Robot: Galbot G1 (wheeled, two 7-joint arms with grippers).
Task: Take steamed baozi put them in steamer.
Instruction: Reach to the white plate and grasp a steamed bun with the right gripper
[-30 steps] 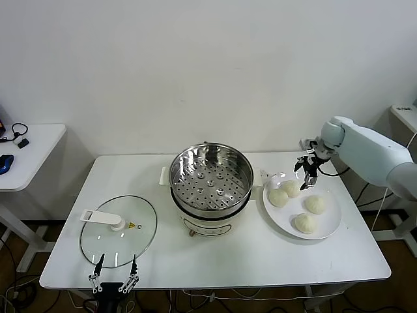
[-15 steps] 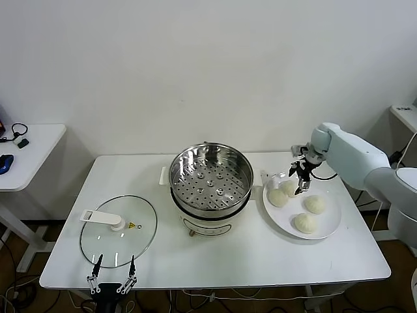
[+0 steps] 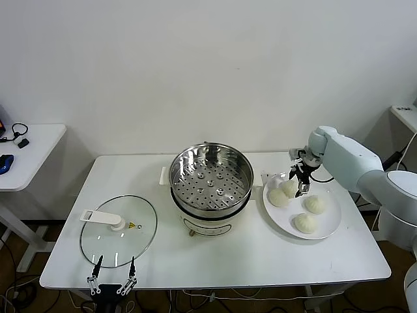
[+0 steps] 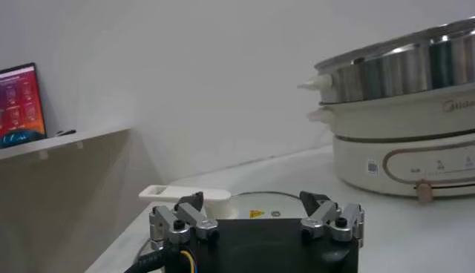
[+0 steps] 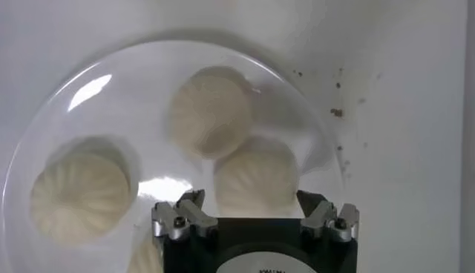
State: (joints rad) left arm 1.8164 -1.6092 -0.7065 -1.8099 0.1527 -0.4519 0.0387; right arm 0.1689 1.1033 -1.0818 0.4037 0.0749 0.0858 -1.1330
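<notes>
- Head view: right end effector (image 3: 301, 184) hangs over the plate's (image 3: 329, 225) back-left part, right above the baozi nearest the steamer's far side; fingers point down, spread, holding nothing.
- Four baozi on the plate: two touching at the back-left (image 3: 279, 197) and (image 3: 290, 188), one mid-right (image 3: 315, 204), one at the front (image 3: 305, 223).
- Steamer (image 3: 211, 173) sits mid-bench, just left of the plate, basket empty, nothing in it yet.
- Lid (image 3: 118, 229) lies flat on the bench (image 3: 260, 251), front-left, well apart from the steamer.
- Left end effector (image 3: 112, 277) parked low at the front bench edge near the lid, fingers spread, idle.
- Right arm is far nearer the baozi; left arm is across the bench, steamer between.
- Left wrist view: left end effector (image 4: 256, 221) spread, empty; lid handle (image 4: 185, 194) just beyond it, steamer (image 4: 401, 67) on its white base farther off.
- Right wrist view: right end effector (image 5: 254, 216) looks straight down on the plate (image 5: 44, 141); spread fingers stand to either side of one baozi (image 5: 256, 178), not yet touching as far as I can tell.
- A second baozi (image 5: 210, 111) touches that one on its far side; a third (image 5: 80, 196) sits apart; a fourth (image 5: 147, 256) only peeks out at the edge.
- Key relation: target baozi is directly below the end effector, centred between the fingers. It's round, so no long axis to match. Judgement: next is a straight drop and gentle close; the touching neighbour may get nudged.
</notes>
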